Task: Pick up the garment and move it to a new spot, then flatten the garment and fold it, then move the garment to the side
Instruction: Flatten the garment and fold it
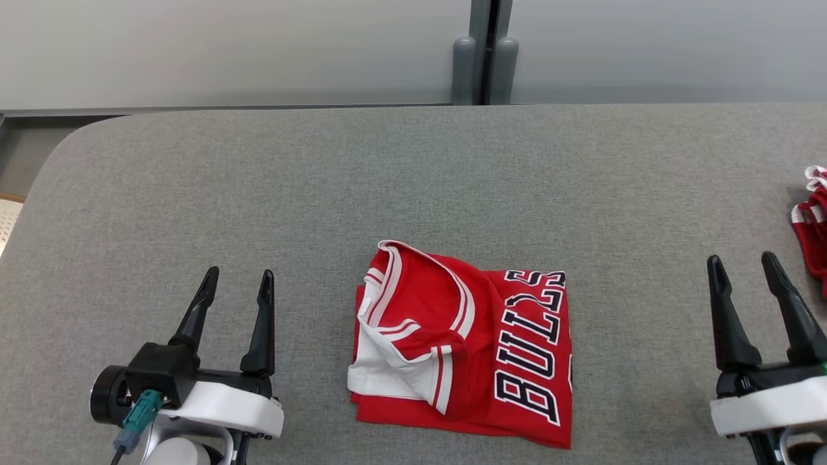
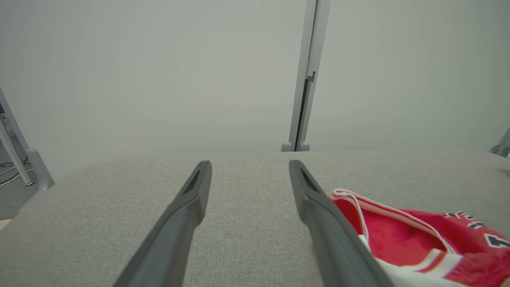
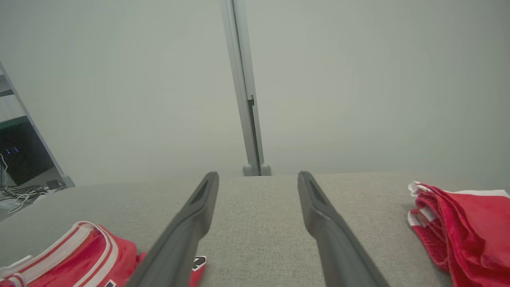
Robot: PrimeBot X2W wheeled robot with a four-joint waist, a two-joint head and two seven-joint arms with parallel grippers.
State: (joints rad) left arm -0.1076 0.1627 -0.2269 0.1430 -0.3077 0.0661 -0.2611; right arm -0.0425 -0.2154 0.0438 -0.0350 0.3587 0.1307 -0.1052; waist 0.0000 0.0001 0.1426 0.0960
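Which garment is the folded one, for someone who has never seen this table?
Start at the grey table. Near its front middle lies the folded red jersey, roughly square. Unlike the bunched red garment at the table's right edge, it shows large dark lettering edged in white.

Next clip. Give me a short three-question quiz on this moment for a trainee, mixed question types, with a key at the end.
1. Which word is printed on the folded jersey?
2. True or false: the left hand is shut on the jersey.
3. The second red garment lies: A) near the right hand, at the right edge of the table; B) under the jersey; C) beside the left hand.

Key: 1. Bulls. 2. False: the left hand stands open, apart from the jersey. 3. A.
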